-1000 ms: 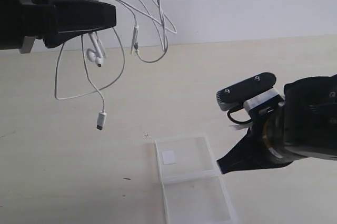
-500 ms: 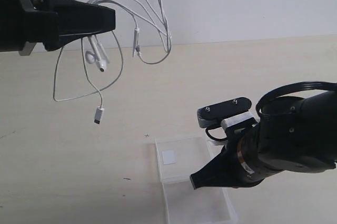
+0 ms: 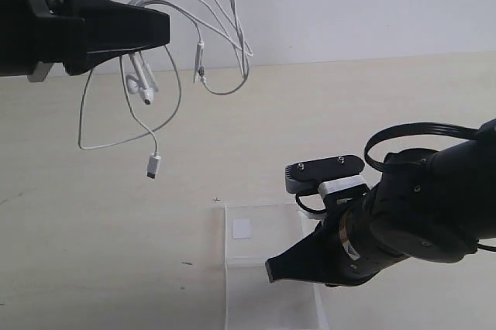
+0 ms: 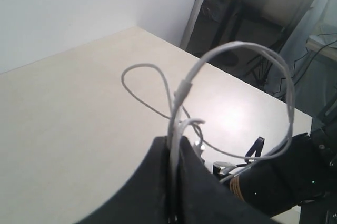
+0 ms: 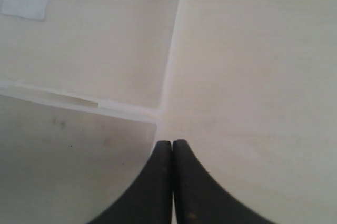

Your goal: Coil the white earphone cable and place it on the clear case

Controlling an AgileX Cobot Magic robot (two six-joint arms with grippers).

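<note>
The white earphone cable point(image 3: 201, 57) hangs in tangled loops high above the table, with my left gripper point(image 3: 166, 29) shut on it. Its earbuds point(image 3: 144, 86) and plug point(image 3: 154, 166) dangle below the fingers. The left wrist view shows strands of the cable point(image 4: 181, 90) rising from between that gripper's point(image 4: 174, 141) pressed fingers. The clear case point(image 3: 271, 225) lies flat on the table, its white sticker point(image 3: 242, 228) on the far half. My right gripper point(image 3: 271, 270) is shut and empty, low over the near half. In the right wrist view its tips point(image 5: 172, 144) sit at the case's point(image 5: 95, 50) edge beside the hinge.
The table is a pale beige surface point(image 3: 93, 252) with a white wall point(image 3: 349, 5) behind it. A thick black robot cable point(image 3: 418, 130) loops over the right arm. In the left wrist view, dark furniture and cables point(image 4: 253, 8) stand beyond the table's far edge.
My right arm has swung left and down, from beside the case to its near half. The case has slid slightly left. The hanging cable sways a little; the left arm holds still.
</note>
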